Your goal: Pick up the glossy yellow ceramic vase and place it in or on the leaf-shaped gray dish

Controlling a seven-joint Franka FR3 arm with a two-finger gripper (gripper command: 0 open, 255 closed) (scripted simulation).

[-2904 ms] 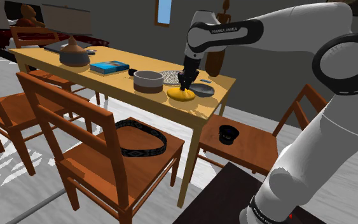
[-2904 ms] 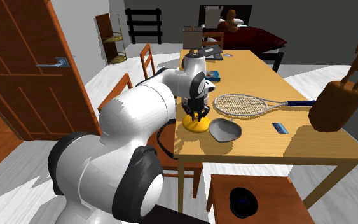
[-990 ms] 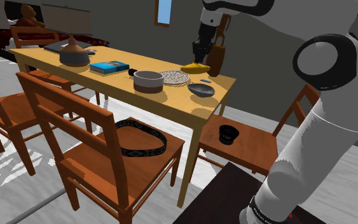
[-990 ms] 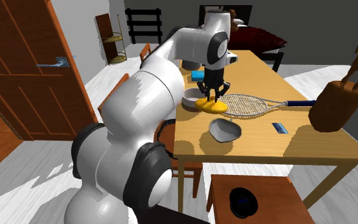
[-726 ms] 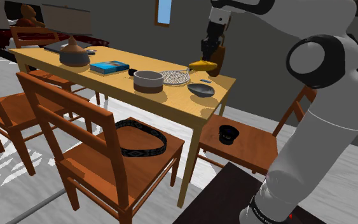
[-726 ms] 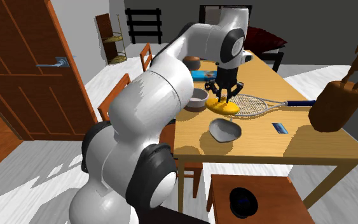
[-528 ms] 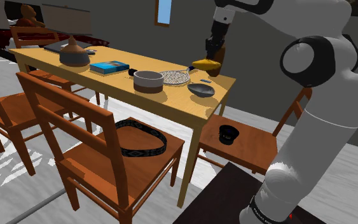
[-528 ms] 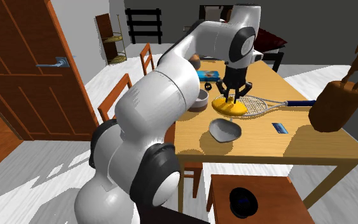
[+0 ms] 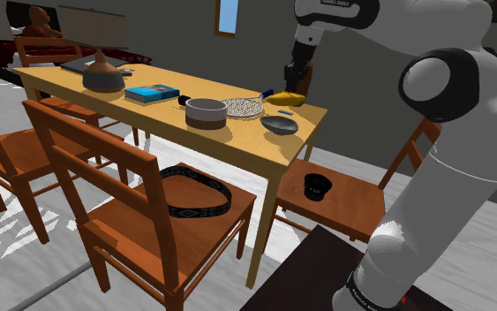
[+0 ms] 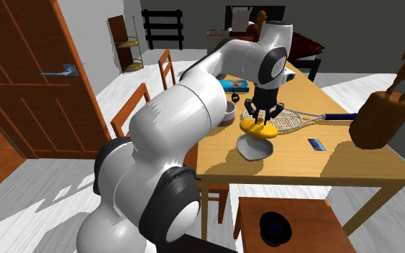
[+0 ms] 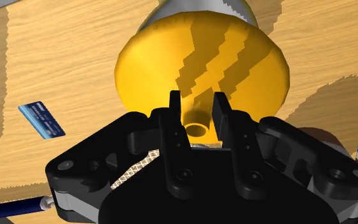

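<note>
One yellow vase (image 10: 258,128) in the tool (image 11: 197,105); one gray dish (image 10: 253,152).

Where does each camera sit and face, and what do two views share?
Shoulder view: beside the stand, facing across the table; white arm at its right.
Second exterior view: behind the arm, facing along the table; arm in the middle.
Wrist view: on the hand, looking down; gripper clasps the yellow vase.
Both exterior views share this vase above the grey dish.

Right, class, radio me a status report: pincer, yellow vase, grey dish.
Pincer shut on yellow vase at its neck. Vase hangs above grey dish, not yet released. Racket and blue card lie beside dish.
</note>
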